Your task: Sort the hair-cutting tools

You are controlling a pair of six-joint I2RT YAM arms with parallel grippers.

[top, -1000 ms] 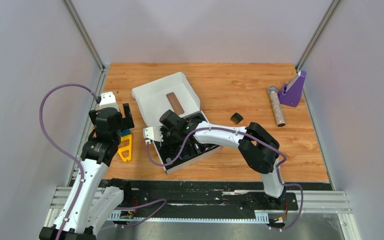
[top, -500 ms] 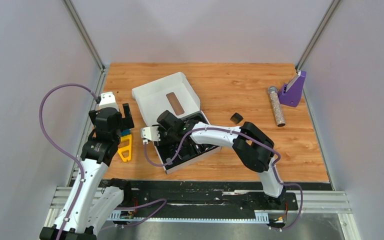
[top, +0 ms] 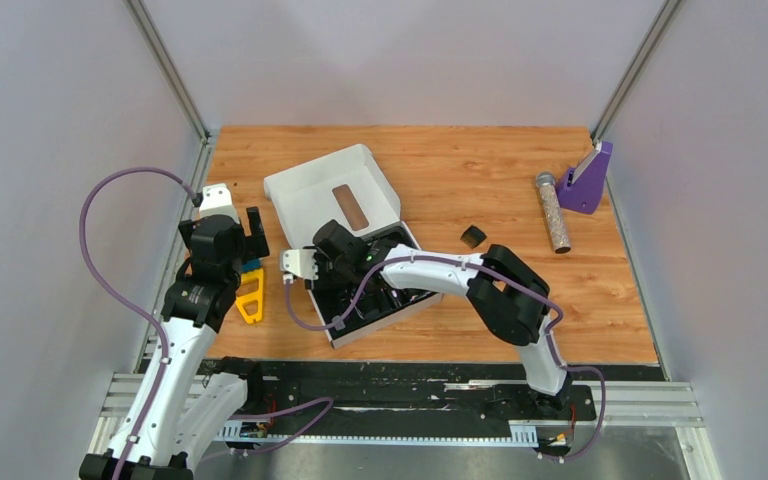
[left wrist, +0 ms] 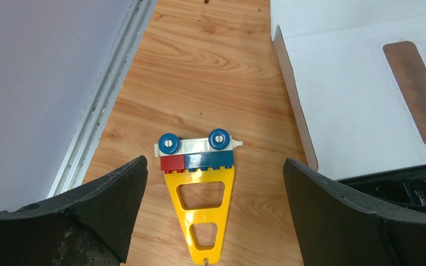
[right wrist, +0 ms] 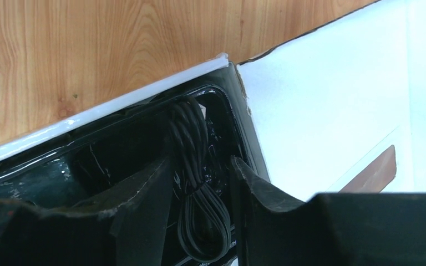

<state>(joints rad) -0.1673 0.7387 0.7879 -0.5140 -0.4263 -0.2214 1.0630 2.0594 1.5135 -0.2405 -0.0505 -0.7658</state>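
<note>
The black cord (right wrist: 197, 183) is wound into a tight bundle, twisted at one end and spreading into loose loops at the other. It lies in a corner pocket of the black tray (right wrist: 116, 155), which sits toward the table's near edge, left of centre. The stubby black comb guard (top: 473, 236) rests alone on the bare wood, right of centre and about midway between the near and far edges. Other tools in the tray are hidden.

Lab robot cell: grey panel walls (top: 60, 150), aluminium rails (top: 660, 405), wooden tabletop (top: 480, 180).
</note>
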